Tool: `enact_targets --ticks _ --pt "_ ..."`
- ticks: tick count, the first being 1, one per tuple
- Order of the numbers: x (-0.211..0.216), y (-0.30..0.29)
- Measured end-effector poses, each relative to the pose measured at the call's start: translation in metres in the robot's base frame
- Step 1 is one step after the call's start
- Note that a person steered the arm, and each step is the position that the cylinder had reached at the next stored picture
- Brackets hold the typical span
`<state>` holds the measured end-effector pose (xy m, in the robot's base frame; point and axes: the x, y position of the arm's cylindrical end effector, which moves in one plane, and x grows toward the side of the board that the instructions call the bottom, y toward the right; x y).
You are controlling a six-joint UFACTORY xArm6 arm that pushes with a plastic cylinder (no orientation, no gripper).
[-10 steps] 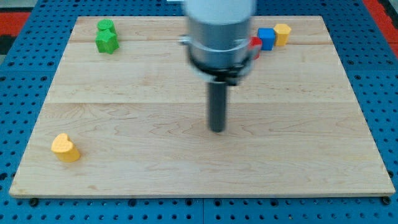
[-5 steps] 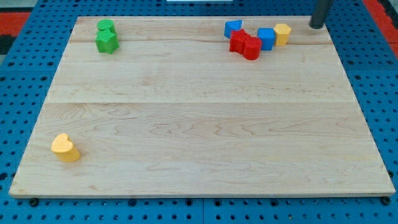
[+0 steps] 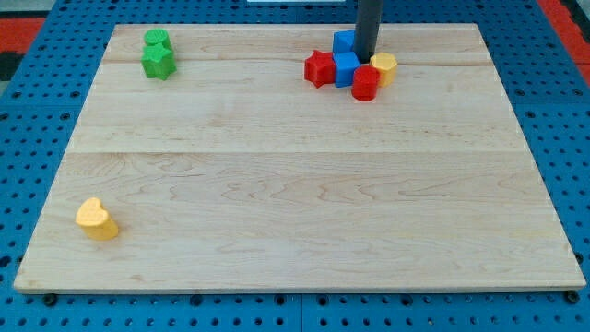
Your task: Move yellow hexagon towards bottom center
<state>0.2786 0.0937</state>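
Note:
The yellow hexagon (image 3: 385, 67) sits near the view's top, right of centre, at the right end of a tight cluster. It touches a red cylinder (image 3: 365, 84) just below and left of it. My tip (image 3: 368, 59) stands in the cluster, just left of the yellow hexagon and right of a blue cube (image 3: 347, 70). A red star (image 3: 319, 69) lies left of the cube. Another blue block (image 3: 344, 41) sits behind, partly hidden by the rod.
The blocks lie on a wooden board (image 3: 295, 184). Two green blocks (image 3: 159, 54) stand together at the view's top left. A yellow heart block (image 3: 96, 219) lies at the bottom left. Blue pegboard surrounds the board.
My tip has moved from the top right corner leftwards into the cluster. The yellow hexagon and blue cube slid left, and the red blocks were pushed apart.

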Motion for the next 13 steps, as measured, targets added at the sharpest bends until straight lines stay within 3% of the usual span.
enact_targets --ticks 1,2,4,6,7,9,11,12,13 --pt "0.024 0.016" --pt "0.008 0.053" --pt "0.021 0.134" --pt "0.033 0.043" --pt "0.046 0.034" --pt "0.123 0.039" --pt "0.181 -0.015" --pt "0.230 -0.018" --pt "0.251 -0.066"
